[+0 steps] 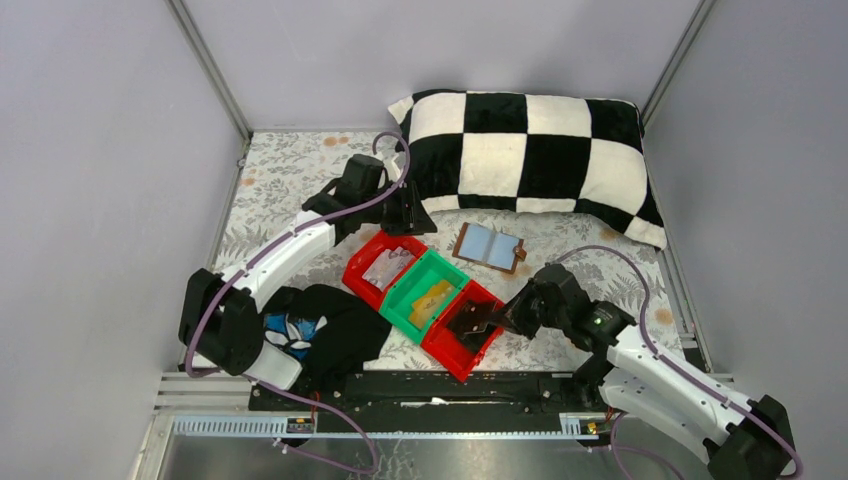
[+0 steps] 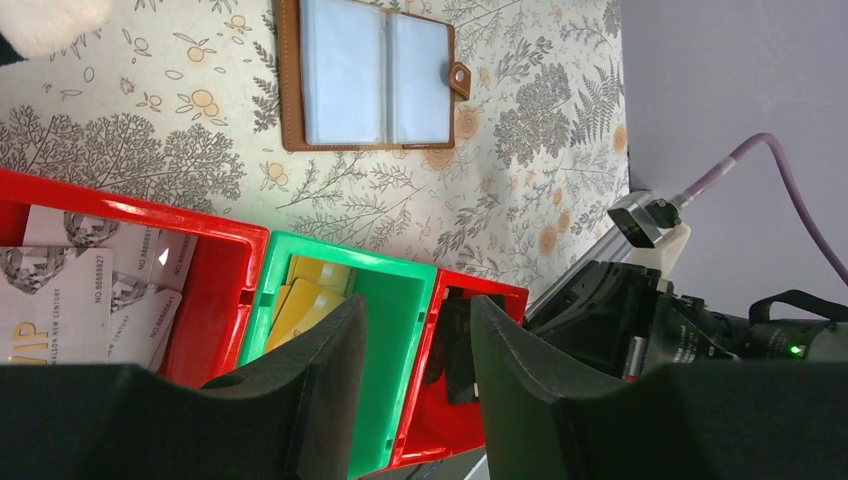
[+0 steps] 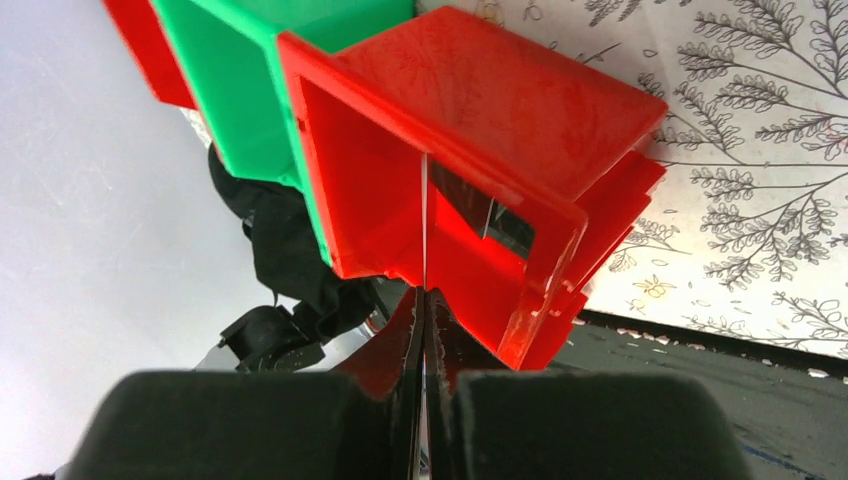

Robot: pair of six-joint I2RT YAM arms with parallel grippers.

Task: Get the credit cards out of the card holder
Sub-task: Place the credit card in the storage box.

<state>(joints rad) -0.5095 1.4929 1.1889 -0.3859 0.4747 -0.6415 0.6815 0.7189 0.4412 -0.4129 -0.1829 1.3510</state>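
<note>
Beside the green bin [image 1: 404,281], over the nearer red bin [image 1: 446,359], a credit card [image 1: 473,318] is pinched edge-on by the clenched right gripper [image 3: 424,303]. Beyond the green bin, the card holder [image 1: 488,246] is laid open. The left gripper [image 2: 415,306] is held parted, gripping nothing.

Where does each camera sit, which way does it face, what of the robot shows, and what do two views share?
Top external: above, behind the robot, looking down on the table; left arm, right arm show.
Left wrist: on the left arm, facing past the open left gripper, over the green bin, to the card holder.
Right wrist: on the right arm, facing along the right gripper, shut on a card, toward the red bin.
Shared: the card holder, in top external and left wrist.
</note>
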